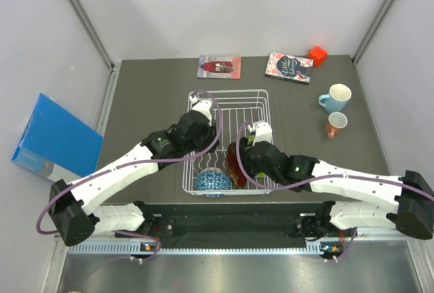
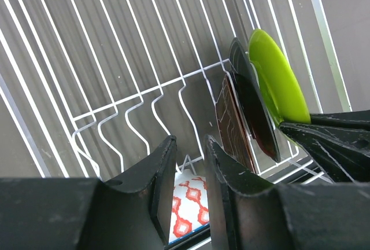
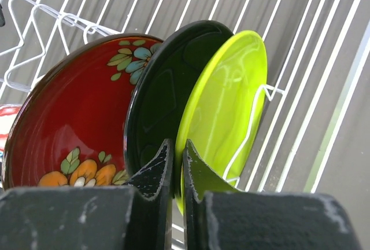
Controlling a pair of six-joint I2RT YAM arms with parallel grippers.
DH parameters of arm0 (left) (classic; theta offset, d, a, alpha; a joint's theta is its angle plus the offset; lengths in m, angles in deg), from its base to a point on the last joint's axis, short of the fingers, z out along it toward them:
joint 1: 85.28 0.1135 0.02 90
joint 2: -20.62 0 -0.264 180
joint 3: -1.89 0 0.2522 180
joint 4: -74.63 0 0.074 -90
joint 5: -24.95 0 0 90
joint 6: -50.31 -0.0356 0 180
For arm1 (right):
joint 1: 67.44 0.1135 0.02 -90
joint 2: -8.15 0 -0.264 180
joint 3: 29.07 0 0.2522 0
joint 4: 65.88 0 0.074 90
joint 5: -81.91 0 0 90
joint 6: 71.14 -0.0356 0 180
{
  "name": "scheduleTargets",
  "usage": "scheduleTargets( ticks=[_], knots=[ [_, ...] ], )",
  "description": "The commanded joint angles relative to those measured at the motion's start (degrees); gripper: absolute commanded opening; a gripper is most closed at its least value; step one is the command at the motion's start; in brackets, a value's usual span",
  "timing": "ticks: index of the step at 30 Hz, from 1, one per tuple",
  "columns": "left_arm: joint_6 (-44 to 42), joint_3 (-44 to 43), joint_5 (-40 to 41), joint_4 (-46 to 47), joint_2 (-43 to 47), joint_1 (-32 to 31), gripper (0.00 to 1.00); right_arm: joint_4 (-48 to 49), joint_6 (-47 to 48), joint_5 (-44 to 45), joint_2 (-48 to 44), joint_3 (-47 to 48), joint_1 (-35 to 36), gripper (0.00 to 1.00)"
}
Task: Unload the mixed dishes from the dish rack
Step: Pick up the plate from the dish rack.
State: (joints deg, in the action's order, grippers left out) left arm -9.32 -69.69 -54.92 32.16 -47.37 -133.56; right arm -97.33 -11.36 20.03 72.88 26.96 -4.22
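Observation:
The white wire dish rack (image 1: 252, 105) stands mid-table. In the right wrist view the lime green plate (image 3: 228, 96), black plate (image 3: 165, 94) and red patterned plate (image 3: 75, 111) stand upright side by side in it. My right gripper (image 3: 178, 149) is shut on the lime green plate's rim. My left gripper (image 2: 191, 163) hovers inside the rack with its jaws slightly apart and empty; the blue-patterned bowl (image 2: 191, 203) shows below it. The bowl (image 1: 210, 182) sits at the rack's near end. The light blue mug (image 1: 336, 98) and salmon-pink cup (image 1: 335, 124) stand on the table, right of the rack.
Two books (image 1: 219, 66) (image 1: 289, 68) and a red block (image 1: 317, 55) lie at the table's back edge. A blue box (image 1: 57, 137) leans at the far left. The rack's wavy dividers (image 2: 133, 117) rise beside my left gripper.

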Motion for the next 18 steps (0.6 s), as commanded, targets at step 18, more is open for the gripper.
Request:
scheduleTargets(
  ticks=[18],
  knots=[
    [-0.4,-3.3,2.4,1.2,0.0,0.0,0.31,-11.3,16.1,1.5,-10.3,17.8,1.2,0.00]
  ],
)
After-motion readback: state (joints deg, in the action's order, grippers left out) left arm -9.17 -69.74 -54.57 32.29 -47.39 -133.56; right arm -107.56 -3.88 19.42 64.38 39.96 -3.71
